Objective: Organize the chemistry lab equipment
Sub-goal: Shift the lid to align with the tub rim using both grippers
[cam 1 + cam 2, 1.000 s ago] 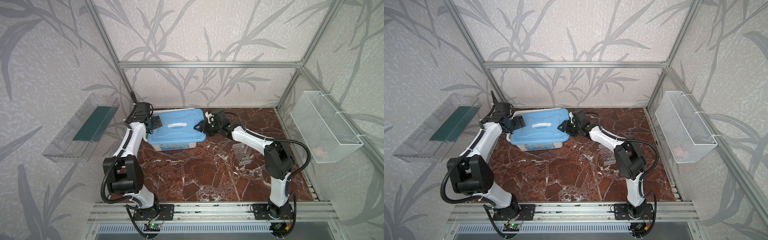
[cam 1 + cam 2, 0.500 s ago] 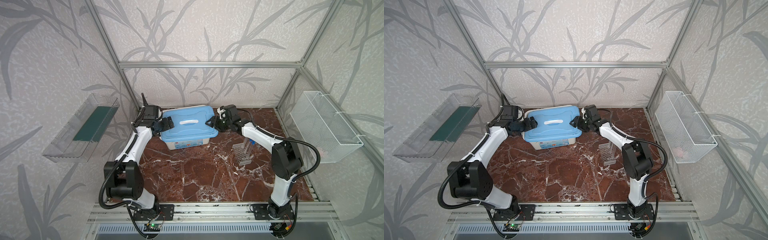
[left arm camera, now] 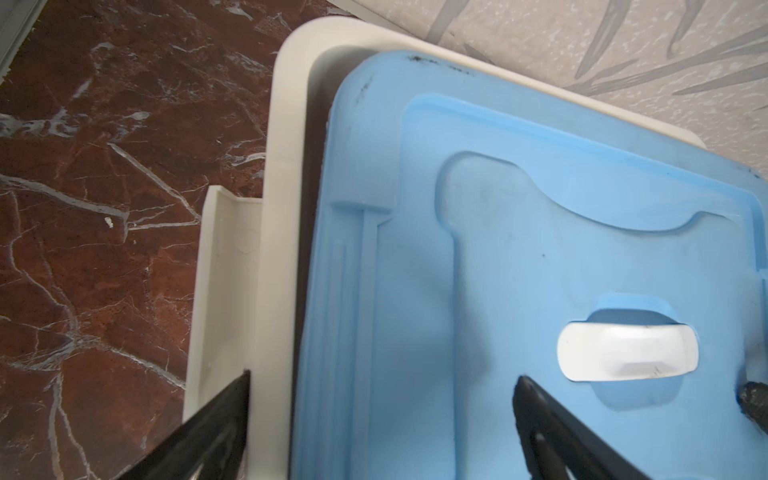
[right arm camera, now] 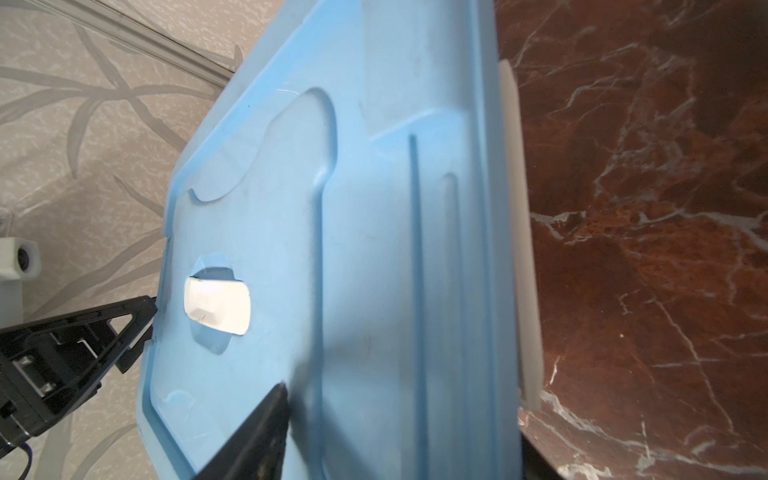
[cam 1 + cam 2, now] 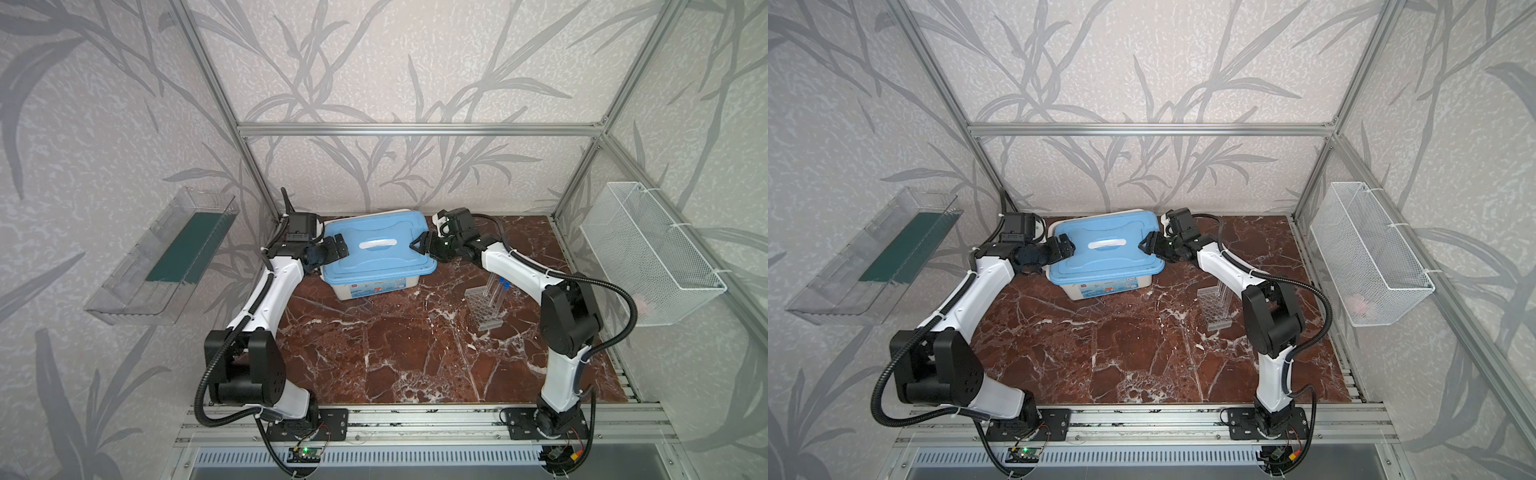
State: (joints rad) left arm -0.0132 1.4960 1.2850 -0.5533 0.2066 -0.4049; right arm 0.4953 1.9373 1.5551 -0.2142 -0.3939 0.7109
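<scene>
Seemingly lidding up: left tool [image 5: 337, 246] and right tool [image 5: 420, 246] both spread, empty, over opposite ends of the blue plastic lid [image 5: 374, 264] askew on the white plastic box [image 5: 365, 289], clear holed tube rack [image 5: 485, 309] on the desk [image 5: 395, 345] beside my right arm; next I'd seat that lid square.

A big white box [image 5: 371, 288] with a blue lid [image 5: 399, 257] stands in the upper middle, on the red-brown marble table [image 5: 395, 353]. The lid lies a little shifted on the box. On the left wall hangs a clear shelf [image 5: 124, 299] with a green mat [image 5: 183, 245]. On the right wall hangs a white wire basket [image 5: 648, 249] with something pink [image 5: 1360, 305] inside.
</scene>
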